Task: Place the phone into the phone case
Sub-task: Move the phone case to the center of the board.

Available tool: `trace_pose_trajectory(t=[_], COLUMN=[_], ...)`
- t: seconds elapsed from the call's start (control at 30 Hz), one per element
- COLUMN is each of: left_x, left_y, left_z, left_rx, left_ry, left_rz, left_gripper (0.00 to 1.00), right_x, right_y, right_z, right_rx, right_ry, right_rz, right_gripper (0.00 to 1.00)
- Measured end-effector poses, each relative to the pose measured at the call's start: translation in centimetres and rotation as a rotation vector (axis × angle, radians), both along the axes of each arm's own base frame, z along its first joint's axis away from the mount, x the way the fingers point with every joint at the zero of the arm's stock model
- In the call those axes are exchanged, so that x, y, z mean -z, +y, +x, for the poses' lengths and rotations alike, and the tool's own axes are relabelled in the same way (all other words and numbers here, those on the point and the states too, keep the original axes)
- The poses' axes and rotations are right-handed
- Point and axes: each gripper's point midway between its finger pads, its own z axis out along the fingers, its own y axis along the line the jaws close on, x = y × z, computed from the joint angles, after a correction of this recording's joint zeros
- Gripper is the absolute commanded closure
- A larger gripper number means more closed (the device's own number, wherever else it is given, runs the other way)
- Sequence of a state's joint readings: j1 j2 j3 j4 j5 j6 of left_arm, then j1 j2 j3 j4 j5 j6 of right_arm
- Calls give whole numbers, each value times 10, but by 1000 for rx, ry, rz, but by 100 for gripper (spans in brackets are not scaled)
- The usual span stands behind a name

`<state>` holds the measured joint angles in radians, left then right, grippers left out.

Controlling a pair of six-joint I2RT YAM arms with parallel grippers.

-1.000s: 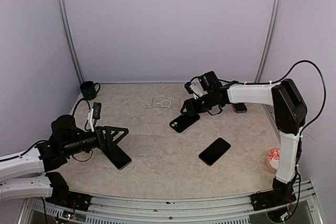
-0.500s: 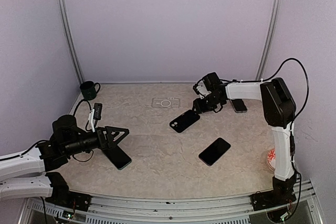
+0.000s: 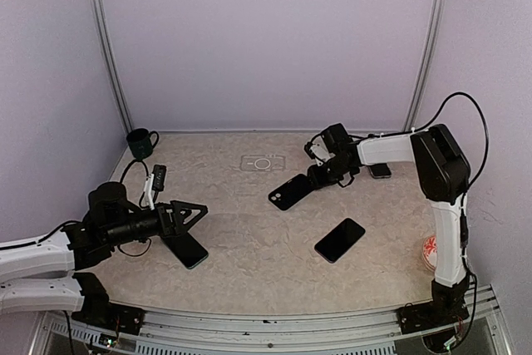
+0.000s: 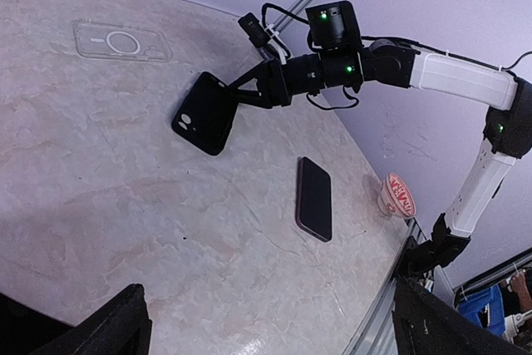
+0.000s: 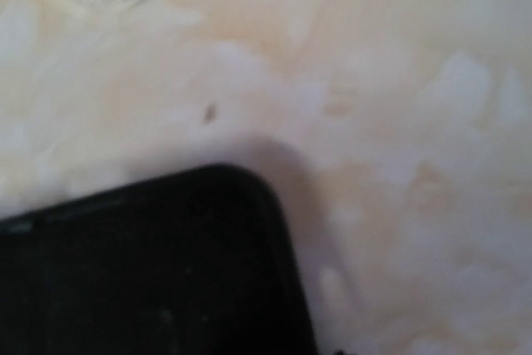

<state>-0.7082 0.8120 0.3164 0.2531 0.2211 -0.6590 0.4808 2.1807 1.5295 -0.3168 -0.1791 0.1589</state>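
Note:
A black phone case [image 3: 291, 192] with a camera cutout lies mid-table, also in the left wrist view [image 4: 204, 112] and, blurred, filling the lower left of the right wrist view [image 5: 141, 272]. My right gripper [image 3: 314, 177] is at its right end, fingers against the edge [image 4: 248, 93]; how far they have closed is unclear. One dark phone [image 3: 339, 239] lies screen-up near the front [image 4: 314, 198]. Another phone [image 3: 187, 248] lies just below my left gripper [image 3: 189, 214], which hangs wide open and holds nothing [image 4: 268, 305].
A clear case [image 3: 263, 162] with a ring mark lies at the back centre [image 4: 122, 41]. A third phone [image 3: 380, 170] sits behind the right arm. A dark mug [image 3: 141, 142] stands back left, and a red-and-white cup [image 3: 432, 248] at the right edge.
My right arm has pulled in and dropped onto the black case's right end, its jaws narrowing. The left arm has edged slightly forward, still open.

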Motion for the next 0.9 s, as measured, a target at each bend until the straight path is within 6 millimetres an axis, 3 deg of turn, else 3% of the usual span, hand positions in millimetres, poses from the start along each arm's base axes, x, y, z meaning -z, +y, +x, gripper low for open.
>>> trace_pose_trajectory(t=[0.27,0.57,0.9], left_x=[4,3,10], left_y=[-4,-6,-18], left_z=[2,2,1], left_rx=[7,10,45], left_ry=[13,8,15], left_rz=[1,-4,5], left_gripper=[1,1,1], right_x=[0,-4,-63], right_y=[18,27,-6], right_z=[-33,-71,-112], right_rx=[-46,-75,62], right_ry=[11,48,17], right_rz=[11,23,116], right_gripper=[65,47,39])
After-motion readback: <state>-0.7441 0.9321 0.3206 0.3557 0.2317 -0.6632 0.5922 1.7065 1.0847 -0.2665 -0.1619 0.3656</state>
